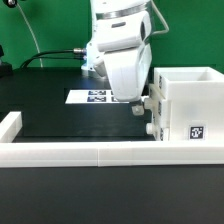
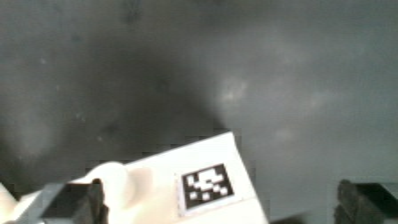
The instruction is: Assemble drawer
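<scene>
Stretching along the near edge, a long low white plastic rail (image 1: 90, 152) fronts the black table (image 1: 50, 115), with the flat white marker board (image 1: 92, 97) lying far behind. The robot's two-finger gripper (image 1: 137, 105) hangs with its jaws spread around nothing. Immediately right stands the tall white box-shaped plastic housing (image 1: 185, 105); the wrist view shows a knobbed tagged part of it between the fingers, apparently untouched.
</scene>
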Robot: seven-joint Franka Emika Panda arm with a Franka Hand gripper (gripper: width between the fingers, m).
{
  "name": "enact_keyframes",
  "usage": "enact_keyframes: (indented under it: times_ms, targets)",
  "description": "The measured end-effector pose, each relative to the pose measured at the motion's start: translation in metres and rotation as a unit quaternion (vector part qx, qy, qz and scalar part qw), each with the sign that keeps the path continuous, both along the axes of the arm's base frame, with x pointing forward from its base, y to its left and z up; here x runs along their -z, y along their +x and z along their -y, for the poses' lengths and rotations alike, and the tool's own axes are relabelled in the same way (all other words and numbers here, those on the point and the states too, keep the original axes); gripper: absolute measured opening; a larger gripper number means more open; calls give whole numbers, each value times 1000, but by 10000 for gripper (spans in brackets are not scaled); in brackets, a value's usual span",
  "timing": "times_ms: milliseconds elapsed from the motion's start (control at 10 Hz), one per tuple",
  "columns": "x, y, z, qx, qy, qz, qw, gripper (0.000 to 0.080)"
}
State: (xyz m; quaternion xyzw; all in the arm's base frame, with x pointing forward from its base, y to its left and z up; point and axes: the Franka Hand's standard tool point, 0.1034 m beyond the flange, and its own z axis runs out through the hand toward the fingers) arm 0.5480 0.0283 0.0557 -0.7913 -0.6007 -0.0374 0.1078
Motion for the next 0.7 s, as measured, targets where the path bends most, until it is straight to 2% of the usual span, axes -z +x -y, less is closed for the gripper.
enact_keyframes:
  times_ms: [300, 600, 700]
  targets:
    - [0, 1, 2, 4, 0, 0, 1000, 649]
    - [1, -7, 29, 6, 0, -1, 1000, 649]
    - [2, -7, 28, 9, 0, -2, 1000, 649]
